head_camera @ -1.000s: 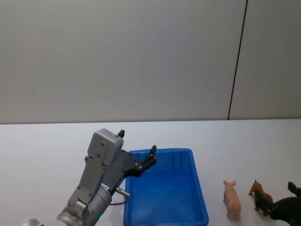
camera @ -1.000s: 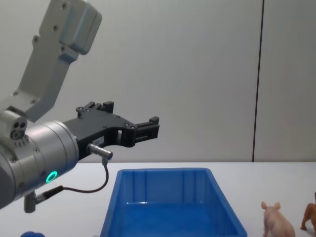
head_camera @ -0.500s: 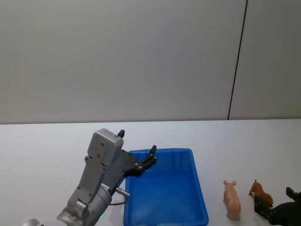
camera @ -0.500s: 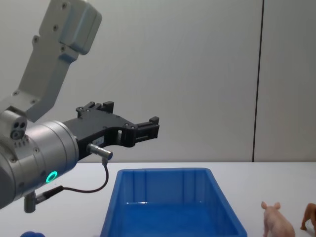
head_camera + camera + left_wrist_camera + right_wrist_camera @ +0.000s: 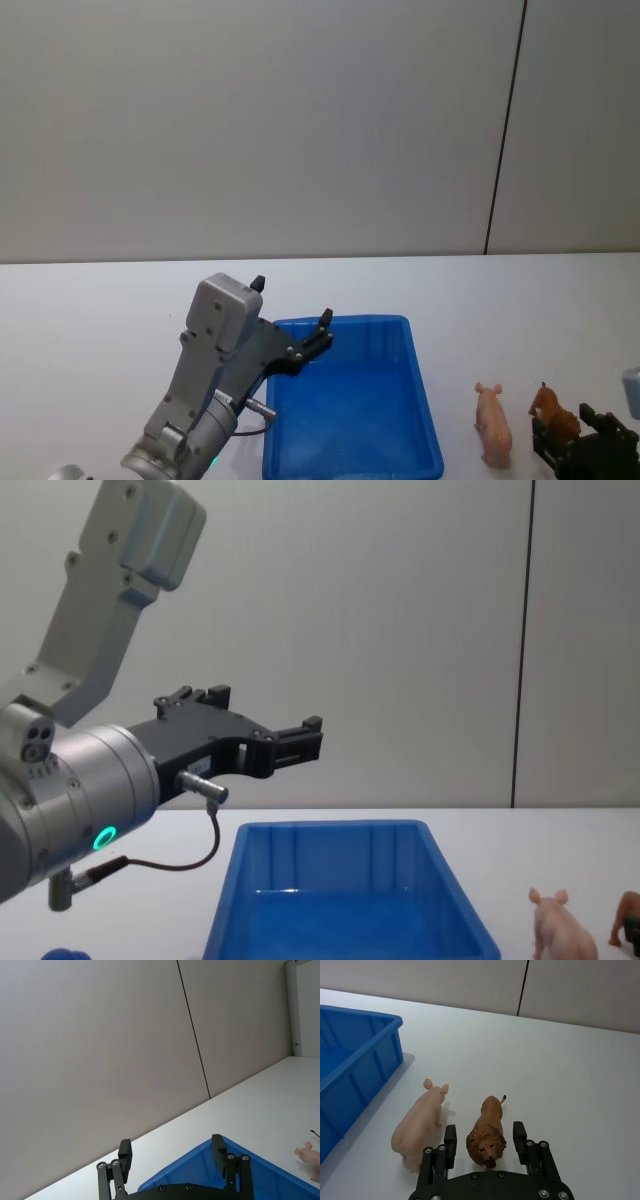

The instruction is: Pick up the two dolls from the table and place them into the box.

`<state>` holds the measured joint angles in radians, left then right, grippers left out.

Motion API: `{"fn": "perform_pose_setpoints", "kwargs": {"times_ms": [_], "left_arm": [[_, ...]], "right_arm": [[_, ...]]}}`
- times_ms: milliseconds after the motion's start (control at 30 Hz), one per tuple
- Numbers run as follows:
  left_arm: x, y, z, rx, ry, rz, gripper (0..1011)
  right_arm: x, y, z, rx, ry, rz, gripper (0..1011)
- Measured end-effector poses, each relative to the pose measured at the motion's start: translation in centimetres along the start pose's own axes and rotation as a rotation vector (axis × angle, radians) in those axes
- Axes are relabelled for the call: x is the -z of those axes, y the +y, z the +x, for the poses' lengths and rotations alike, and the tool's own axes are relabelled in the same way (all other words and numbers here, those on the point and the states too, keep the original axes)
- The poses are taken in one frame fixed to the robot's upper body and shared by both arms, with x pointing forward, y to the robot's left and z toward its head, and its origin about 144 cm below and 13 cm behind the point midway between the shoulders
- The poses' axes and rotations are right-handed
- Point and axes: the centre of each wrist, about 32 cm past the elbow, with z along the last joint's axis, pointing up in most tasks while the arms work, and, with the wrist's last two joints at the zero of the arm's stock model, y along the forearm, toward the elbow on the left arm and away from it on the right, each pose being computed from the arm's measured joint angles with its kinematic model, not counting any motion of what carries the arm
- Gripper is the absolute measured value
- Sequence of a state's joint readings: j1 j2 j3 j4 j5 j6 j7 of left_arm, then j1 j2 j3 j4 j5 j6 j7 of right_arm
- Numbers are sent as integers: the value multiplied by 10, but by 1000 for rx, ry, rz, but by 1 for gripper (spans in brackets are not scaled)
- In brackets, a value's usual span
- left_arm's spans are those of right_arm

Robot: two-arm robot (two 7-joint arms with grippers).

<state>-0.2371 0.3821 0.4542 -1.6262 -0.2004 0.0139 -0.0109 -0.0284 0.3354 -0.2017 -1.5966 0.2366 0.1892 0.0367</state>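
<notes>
So at this point your right gripper (image 5: 485,1132) was down low at the table (image 5: 560,1070), lined up on the brown lion (image 5: 489,1110). Fingers were spread apart, one on each side of the lion's head and shoulders, with a gap on both sides, so nothing was pinched yet. My guess is you came in along its body so the pads would close across the narrow flanks, which makes sense for a small hard toy like that.

The pink pig (image 5: 417,1122) was standing just beside the lion, between it and the blue box (image 5: 370,1055). That's the bit I'd have watched: the finger on the pig's side sat close to it, and a sloppy close could have nudged it.

Your left gripper (image 5: 292,302) was held up in the air over the box's left side, fingers apart and holding nothing. It looked parked there, out of the way, probably because both toys sat on the right arm's side.

The box was empty, so neither doll was in.
</notes>
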Motion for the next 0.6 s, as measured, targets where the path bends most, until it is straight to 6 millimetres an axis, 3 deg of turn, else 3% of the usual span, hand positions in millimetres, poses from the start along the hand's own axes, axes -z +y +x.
{"fn": "perform_pose_setpoints", "kwargs": {"times_ms": [67, 267, 367, 600], "left_arm": [[0, 0, 0, 0, 0, 0, 1001], [0, 0, 0, 0, 0, 0, 1001], [0, 0, 0, 0, 0, 0, 1001], [0, 0, 0, 0, 0, 0, 1001]], "right_arm": [[0, 1, 0, -1, 0, -2, 713], [0, 2, -2, 5, -4, -12, 475], [-3, 1, -4, 12, -9, -12, 423], [-11, -4, -6, 34, -23, 8, 423]]}}
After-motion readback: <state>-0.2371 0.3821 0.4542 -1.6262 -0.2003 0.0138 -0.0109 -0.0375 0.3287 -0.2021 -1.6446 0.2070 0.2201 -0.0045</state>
